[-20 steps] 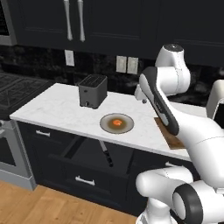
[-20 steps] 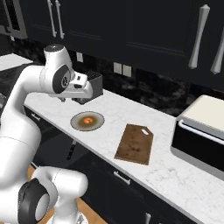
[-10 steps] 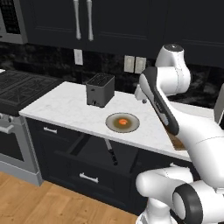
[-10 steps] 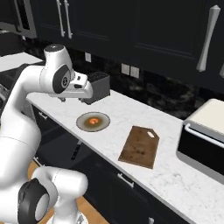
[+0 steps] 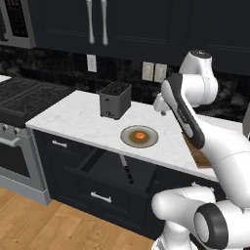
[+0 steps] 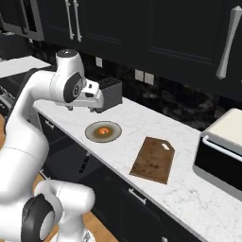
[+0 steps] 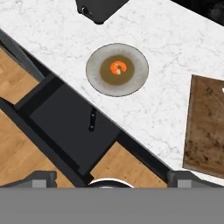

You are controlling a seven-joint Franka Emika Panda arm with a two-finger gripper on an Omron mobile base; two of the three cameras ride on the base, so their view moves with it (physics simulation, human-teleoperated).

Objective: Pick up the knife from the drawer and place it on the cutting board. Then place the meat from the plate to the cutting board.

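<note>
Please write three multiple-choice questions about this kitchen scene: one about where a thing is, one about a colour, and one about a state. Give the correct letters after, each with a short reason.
1. Where is the knife?
A. on the cutting board
B. in the open drawer
C. on the plate

2. What colour is the meat?
A. orange-red
B. green
C. white

3. What is the state of the cutting board?
A. it holds the knife
B. it holds the meat
C. nothing lies on it

Answers:
1. B, the hand view shows the knife lying in the drawer below the counter edge.
2. A, an orange-red lump sits in the middle of the plate.
3. C, the right base view shows its brown surface bare.
</note>
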